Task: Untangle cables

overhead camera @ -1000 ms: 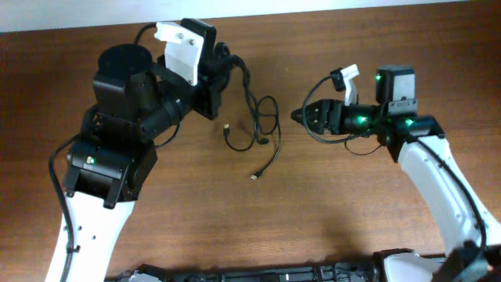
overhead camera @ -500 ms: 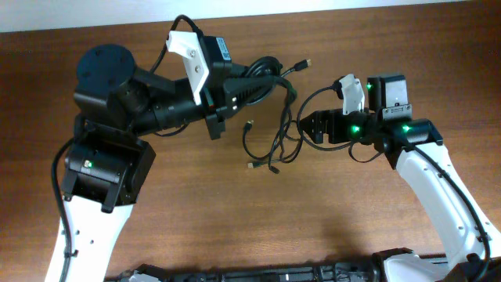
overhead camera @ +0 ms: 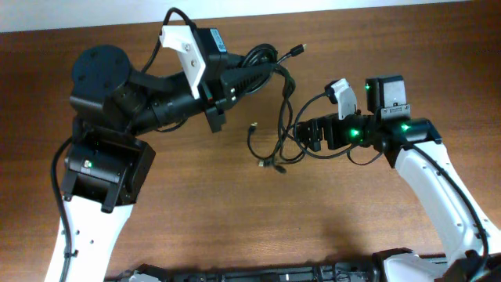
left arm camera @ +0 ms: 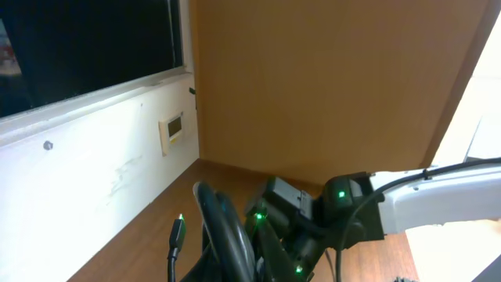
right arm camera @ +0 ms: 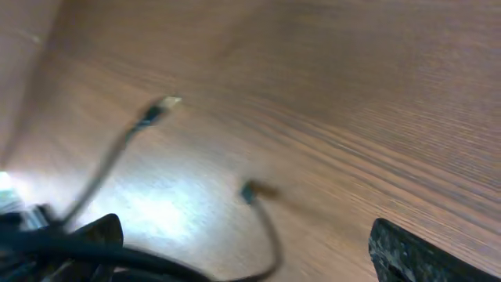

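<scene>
Surface (overhead camera: 235, 219): brown wood grain, filling the overhead frame.

Left arm (overhead camera: 117, 117): bulky black, reaching in from the left. Right arm (overhead camera: 430, 180): white link with a black wrist and green lights lit, coming in from the right.

Cables (overhead camera: 266, 66): thin and black, several strands bunched thick at the left gripper (overhead camera: 249, 77), which is clamped on the bunch and holds it off the surface near the far edge. From there loose loops trail down and rightward to the right gripper (overhead camera: 304, 135), near the middle of the surface. One plug (overhead camera: 299, 51) juts out past the bunch. Three free ends lie lower, one plug (overhead camera: 253, 125) left of the loops and two (overhead camera: 270, 164) beneath them.

Hard to read: overhead, the right gripper is a dark block with strands crossing it, so its opening is unclear there. Crossings within the loops cannot be sorted. The left fingers are lost under the bunch.

Right wrist view, motion-blurred: the fingers (right arm camera: 407, 258) stand wide apart at the bottom corners, with dark strands between them low in frame. No clamp shows. Two plug ends hang over the wood, one pale-tipped (right arm camera: 160, 106) and one dark (right arm camera: 250, 189).

Left wrist view: tilted up at a wall. The bunch (left arm camera: 223, 235) is cut off at the bottom edge, with the right arm (left arm camera: 438, 196) behind it.
</scene>
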Controlling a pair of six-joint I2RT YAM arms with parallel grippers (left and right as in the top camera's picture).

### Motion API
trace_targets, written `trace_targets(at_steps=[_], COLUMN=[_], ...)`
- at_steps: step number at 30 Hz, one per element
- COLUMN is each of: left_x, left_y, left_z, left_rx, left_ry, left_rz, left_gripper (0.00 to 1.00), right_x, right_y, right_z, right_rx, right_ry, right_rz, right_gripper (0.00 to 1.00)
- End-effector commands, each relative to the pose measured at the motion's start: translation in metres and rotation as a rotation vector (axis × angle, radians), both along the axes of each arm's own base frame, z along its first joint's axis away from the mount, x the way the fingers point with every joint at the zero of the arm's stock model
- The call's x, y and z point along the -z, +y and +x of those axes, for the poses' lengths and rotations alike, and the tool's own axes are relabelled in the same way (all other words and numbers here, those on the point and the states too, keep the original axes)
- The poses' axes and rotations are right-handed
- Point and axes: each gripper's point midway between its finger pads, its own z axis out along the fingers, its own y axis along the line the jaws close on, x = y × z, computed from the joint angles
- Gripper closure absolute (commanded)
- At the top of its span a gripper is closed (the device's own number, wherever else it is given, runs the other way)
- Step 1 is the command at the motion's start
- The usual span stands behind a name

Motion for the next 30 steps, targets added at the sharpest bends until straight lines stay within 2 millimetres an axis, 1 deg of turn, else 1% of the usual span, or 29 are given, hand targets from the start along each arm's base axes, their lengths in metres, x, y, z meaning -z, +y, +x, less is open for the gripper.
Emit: trace_targets(at_steps=[1,2,4,5,6,7,8,10,14,16,19,21,23,24,28,30], left_x=[-0.018,-0.019,-0.020,-0.019,-0.018,-0.013,-0.006,0.007,0.019,0.024,0.031,0.032,0.036,0.039,0.044,0.051], left_y=[0.005,0.005,0.007,0.009,0.013,0.020,0.027,0.039,0.064,0.069,0.079,0.081,0.086,0.088,0.088,0.088], left_z=[-0.012,-0.013,-0.011,-0.005,0.001,0.012,0.023,0.034,0.052,0.054,0.061,0.063,0.067,0.068,0.067,0.065], left_rx=[-0.003,-0.004,-0.021,-0.052,-0.089,-0.157,-0.220,-0.296,-0.404,-0.418,-0.483,-0.495,-0.539,-0.553,-0.548,-0.548], left_ry=[-0.013,-0.015,-0.017,-0.018,-0.037,-0.021,0.010,0.068,0.121,0.139,0.165,0.168,0.181,0.192,0.212,0.239], left_rz=[-0.041,-0.042,-0.043,-0.042,-0.028,-0.018,-0.005,0.021,0.045,0.052,0.067,0.070,0.081,0.088,0.098,0.114], left_gripper=[1.00,1.00,1.00,1.00,1.00,1.00,1.00,1.00,1.00,1.00,1.00,1.00,1.00,1.00,1.00,1.00], right_x=[0.042,0.052,0.059,0.060,0.061,0.063,0.064,0.066,0.069,0.070,0.070,0.070,0.070,0.070,0.063,0.048], right_y=[-0.057,-0.079,-0.105,-0.112,-0.117,-0.122,-0.131,-0.152,-0.194,-0.204,-0.210,-0.210,-0.211,-0.208,-0.171,-0.144], right_z=[0.012,0.007,-0.003,-0.006,-0.010,-0.013,-0.016,-0.022,-0.042,-0.045,-0.047,-0.049,-0.049,-0.048,-0.038,-0.031], right_rx=[0.256,0.352,0.444,0.460,0.469,0.481,0.504,0.566,0.695,0.731,0.763,0.764,0.766,0.757,0.521,0.371], right_ry=[0.097,0.147,0.194,0.203,0.218,0.239,0.261,0.304,0.405,0.421,0.438,0.448,0.450,0.450,0.376,0.283], right_rz=[-0.299,-0.396,-0.516,-0.550,-0.562,-0.564,-0.566,-0.560,-0.544,-0.529,-0.473,-0.460,-0.458,-0.441,-0.298,-0.187], right_gripper=[0.01,0.01,0.01,0.01,0.01,0.01,0.01,0.00,0.01,0.01,0.01,0.01,0.01,0.01,0.01,0.01])
